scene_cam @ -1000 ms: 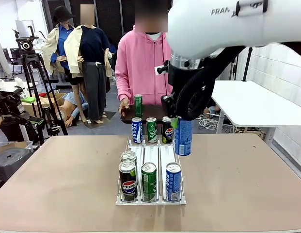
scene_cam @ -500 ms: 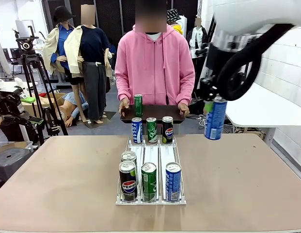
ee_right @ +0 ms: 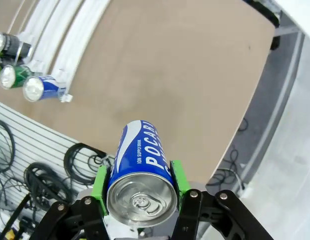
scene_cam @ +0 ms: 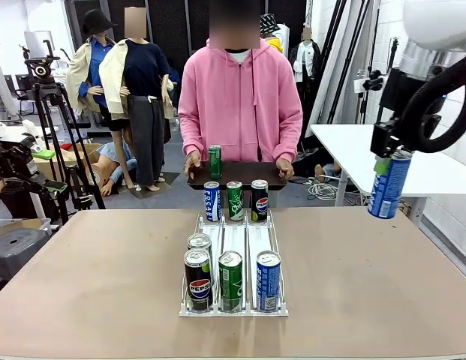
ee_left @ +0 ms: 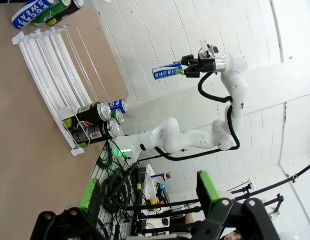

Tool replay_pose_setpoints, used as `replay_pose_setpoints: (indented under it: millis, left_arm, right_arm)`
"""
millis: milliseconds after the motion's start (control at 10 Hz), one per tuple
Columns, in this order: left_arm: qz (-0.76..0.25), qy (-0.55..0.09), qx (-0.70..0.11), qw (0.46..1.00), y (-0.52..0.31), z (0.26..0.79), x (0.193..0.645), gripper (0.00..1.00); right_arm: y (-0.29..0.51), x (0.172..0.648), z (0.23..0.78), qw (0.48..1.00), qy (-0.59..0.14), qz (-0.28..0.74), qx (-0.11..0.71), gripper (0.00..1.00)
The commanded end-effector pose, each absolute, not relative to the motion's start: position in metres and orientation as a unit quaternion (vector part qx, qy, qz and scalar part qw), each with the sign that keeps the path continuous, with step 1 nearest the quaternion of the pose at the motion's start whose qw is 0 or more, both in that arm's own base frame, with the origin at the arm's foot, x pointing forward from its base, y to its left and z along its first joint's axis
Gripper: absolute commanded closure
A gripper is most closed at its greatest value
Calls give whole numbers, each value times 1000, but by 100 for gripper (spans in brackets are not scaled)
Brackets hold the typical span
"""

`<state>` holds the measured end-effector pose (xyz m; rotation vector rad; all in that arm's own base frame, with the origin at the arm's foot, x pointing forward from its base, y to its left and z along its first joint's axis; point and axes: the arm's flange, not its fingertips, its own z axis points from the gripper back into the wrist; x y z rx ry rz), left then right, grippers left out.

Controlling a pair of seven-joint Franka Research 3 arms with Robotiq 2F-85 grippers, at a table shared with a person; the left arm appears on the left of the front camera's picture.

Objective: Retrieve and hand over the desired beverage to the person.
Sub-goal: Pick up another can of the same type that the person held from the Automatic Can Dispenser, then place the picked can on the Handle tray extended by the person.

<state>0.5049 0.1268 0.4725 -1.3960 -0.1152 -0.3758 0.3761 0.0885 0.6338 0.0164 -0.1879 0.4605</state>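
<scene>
Right tool (scene_cam: 386, 166) pinches the blue can (scene_cam: 388, 184), hanging high off the worktop's (scene_cam: 383, 285) right edge, well apart from the rack (scene_cam: 234, 304). Pickup done; handover pending. The person (scene_cam: 240, 97) waits holding a tray (scene_cam: 236, 174). Left tool (ee_left: 147, 192) spread, empty.

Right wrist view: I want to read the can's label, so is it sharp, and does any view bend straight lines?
Right wrist view: the blue can between the green pads is sharp, its print readable, mild glare on its lid. Left wrist view: the rack looks fanned out by the wide lens. Front view: even light, soft shadows.
</scene>
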Motion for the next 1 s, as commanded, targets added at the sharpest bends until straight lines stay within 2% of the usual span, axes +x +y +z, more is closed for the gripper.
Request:
replay_pose_setpoints:
  millis: [0,200,300,900]
  left_arm:
    - [-169,-55,-637,751,126,473,503,0]
    - [-169,-55,-637,751,126,473,503,0]
    - [-169,-55,-637,751,126,473,503,0]
    - [-169,-55,-637,751,126,473,503,0]
  right_arm:
    - [76,390,636,965,-91,247,3,100]
    - [71,389,636,960,-108,257,14,100]
    - [71,388,628,968,-86,237,11,100]
    - [71,388,628,968,-86,237,11,100]
